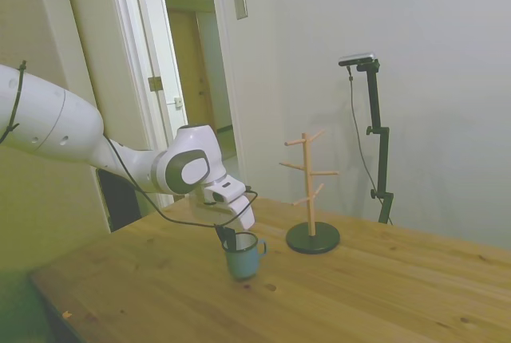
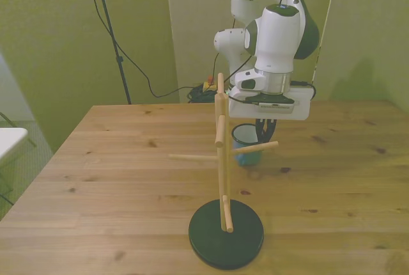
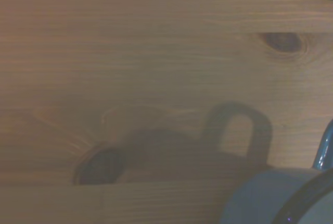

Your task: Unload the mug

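Just above the worktop the mug hangs upright beside the peg stand; hand pinches its rim; front view half-hides the mug.

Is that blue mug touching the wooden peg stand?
Apart. In the side view, bare table shows between the mug and the stand's dark base.

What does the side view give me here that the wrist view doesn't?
Only the side view shows the gripper reaching into the mug, the mug held upright just above the table, and the bare peg stand apart from it. Only the wrist view shows the mug's shadow, handle loop included, on the wood. Both show the mug's rim and the tabletop.
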Available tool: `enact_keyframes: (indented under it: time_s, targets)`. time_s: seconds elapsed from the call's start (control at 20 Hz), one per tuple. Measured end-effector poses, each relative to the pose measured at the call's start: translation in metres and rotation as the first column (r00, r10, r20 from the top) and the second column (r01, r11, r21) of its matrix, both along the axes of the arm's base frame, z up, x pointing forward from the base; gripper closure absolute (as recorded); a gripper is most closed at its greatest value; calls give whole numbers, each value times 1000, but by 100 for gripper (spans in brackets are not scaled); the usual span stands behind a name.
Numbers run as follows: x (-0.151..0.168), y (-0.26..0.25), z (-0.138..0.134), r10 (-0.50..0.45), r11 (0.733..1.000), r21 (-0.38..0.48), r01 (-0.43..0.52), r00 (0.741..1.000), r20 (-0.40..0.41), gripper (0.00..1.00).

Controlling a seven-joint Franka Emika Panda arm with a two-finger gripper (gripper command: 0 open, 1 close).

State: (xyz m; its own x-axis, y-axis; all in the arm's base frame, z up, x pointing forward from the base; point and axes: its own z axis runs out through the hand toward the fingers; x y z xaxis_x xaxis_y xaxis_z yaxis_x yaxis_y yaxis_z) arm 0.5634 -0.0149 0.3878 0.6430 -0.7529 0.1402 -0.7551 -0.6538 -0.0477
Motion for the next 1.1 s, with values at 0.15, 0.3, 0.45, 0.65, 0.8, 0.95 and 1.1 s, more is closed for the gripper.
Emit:
enact_keyframes:
  time_s: [0.15,0.3,0.45,0.65,0.8,0.95,1.1]
  targets:
    - [0,1,-2,1,1000,-1,-1,1000,-3,100]
    - [0,1,-4,2,1000,-3,-2,1000,-2,100]
    - [-1,1,-7,3,1000,-5,-3,1000,1,100]
    - [0,1,-10,3,1000,-5,-3,1000,-2,100]
    - [0,1,-13,3,1000,-6,-3,1000,-4,100]
    - [0,1,-14,4,1000,-5,-4,1000,-2,0]
    - [0,2,-15,6,1000,-5,-6,1000,-1,0]
